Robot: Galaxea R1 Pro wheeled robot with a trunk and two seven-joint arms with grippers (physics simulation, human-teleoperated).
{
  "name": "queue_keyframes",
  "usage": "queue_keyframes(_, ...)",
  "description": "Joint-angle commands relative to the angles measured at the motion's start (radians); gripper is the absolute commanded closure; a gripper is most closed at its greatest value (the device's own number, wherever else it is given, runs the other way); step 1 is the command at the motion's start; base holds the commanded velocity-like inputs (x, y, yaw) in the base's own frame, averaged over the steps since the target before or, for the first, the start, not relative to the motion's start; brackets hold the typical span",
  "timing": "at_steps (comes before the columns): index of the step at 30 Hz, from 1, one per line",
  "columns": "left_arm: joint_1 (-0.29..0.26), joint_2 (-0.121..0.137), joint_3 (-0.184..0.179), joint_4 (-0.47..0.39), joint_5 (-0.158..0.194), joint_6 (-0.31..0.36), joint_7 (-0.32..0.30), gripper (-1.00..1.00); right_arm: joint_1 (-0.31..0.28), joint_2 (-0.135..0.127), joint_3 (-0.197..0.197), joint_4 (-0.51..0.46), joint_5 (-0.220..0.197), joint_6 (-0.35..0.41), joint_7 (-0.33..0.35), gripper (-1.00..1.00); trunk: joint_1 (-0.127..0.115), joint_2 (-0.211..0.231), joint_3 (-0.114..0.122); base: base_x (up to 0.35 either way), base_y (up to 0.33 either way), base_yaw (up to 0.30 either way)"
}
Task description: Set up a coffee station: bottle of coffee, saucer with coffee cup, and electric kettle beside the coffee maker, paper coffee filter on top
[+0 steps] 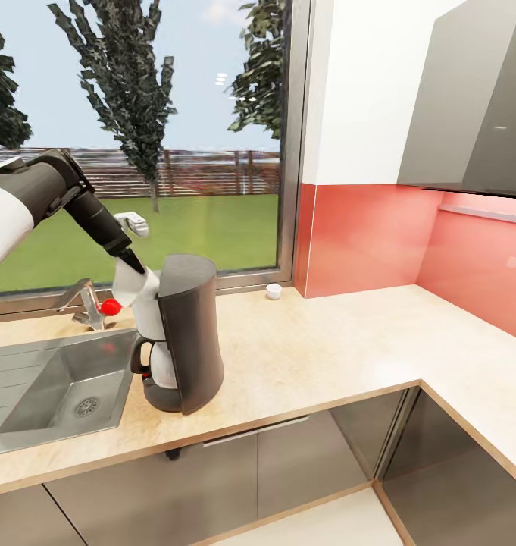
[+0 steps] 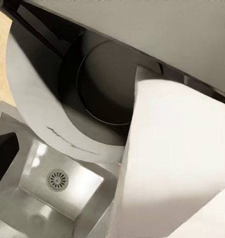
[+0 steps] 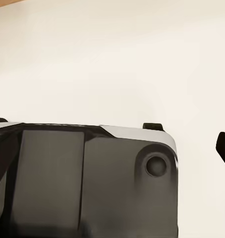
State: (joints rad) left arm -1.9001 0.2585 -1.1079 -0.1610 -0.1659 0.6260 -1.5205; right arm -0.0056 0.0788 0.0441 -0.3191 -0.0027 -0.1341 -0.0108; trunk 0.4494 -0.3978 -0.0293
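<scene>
One arm, the left, reaches over the sink [image 1: 53, 387] to the coffee maker [image 1: 186, 341] on the countertop [image 1: 326, 349]. Its gripper [image 1: 129, 262] is near the machine's top; I cannot tell the jaw state. Far behind, a cup [image 1: 273, 291] stands by the window.

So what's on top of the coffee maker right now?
Nothing lies on the coffee maker lid yet. The left end effector is beside its top with something white, likely the filter; the arm hides the grip.
</scene>
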Motion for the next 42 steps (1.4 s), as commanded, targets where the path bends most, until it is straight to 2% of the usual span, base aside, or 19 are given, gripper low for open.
queue_keyframes(1, 0.0, 0.001, 0.005, -0.003, -0.011, 0.011, 0.0, -1.0, -0.001, 0.0, 0.003, 0.0, 0.0, -0.002, -0.001, -1.0, 0.001, -0.002, -0.002, 0.0, 0.0, 0.0)
queue_keyframes(10, 0.0, 0.001, 0.006, -0.003, -0.011, 0.012, 0.013, -1.0, -0.001, 0.0, 0.003, 0.0, 0.0, -0.002, -0.001, -1.0, 0.001, -0.002, -0.002, 0.0, 0.0, 0.0)
queue_keyframes(13, -0.001, 0.001, 0.01, -0.004, -0.01, 0.014, 0.058, -1.0, -0.001, 0.0, 0.003, 0.0, 0.0, -0.002, -0.001, -1.0, 0.001, -0.002, -0.002, 0.0, 0.0, 0.0)
queue_keyframes(15, -0.002, -0.001, 0.034, -0.005, -0.009, 0.015, 0.097, -1.0, -0.001, 0.0, 0.003, 0.0, 0.0, -0.002, -0.001, -1.0, 0.001, -0.002, -0.002, 0.0, 0.0, 0.0)
queue_keyframes(18, -0.003, -0.006, 0.099, -0.007, -0.01, 0.014, 0.16, -1.0, -0.001, 0.0, 0.003, 0.0, 0.0, -0.002, -0.001, -1.0, 0.001, -0.002, -0.002, 0.0, 0.0, 0.0)
queue_keyframes(21, -0.003, -0.009, 0.122, -0.008, -0.01, 0.014, 0.209, -1.0, -0.001, 0.0, 0.003, 0.0, 0.0, -0.002, -0.001, -1.0, 0.001, -0.002, -0.002, 0.0, 0.0, 0.0)
queue_keyframes(24, -0.004, -0.01, 0.126, -0.009, -0.01, 0.014, 0.236, -1.0, -0.001, -0.001, 0.003, 0.0, 0.0, -0.002, -0.001, -1.0, 0.001, -0.002, -0.002, 0.0, 0.0, 0.0)
queue_keyframes(37, -0.017, -0.007, 0.129, -0.009, -0.009, 0.014, 0.255, -1.0, -0.001, 0.0, 0.003, 0.001, 0.0, -0.002, -0.001, -1.0, 0.001, -0.002, -0.002, 0.0, 0.0, 0.0)
queue_keyframes(39, -0.025, -0.007, 0.144, -0.009, -0.009, 0.015, 0.259, -1.0, -0.001, -0.001, 0.003, 0.001, 0.0, -0.002, -0.001, -1.0, 0.001, -0.002, -0.002, 0.0, 0.0, 0.0)
queue_keyframes(42, -0.045, -0.006, 0.206, -0.009, -0.009, 0.015, 0.262, -1.0, -0.001, 0.0, 0.003, 0.001, 0.0, -0.003, -0.001, -1.0, 0.001, -0.002, -0.002, 0.0, 0.0, 0.0)
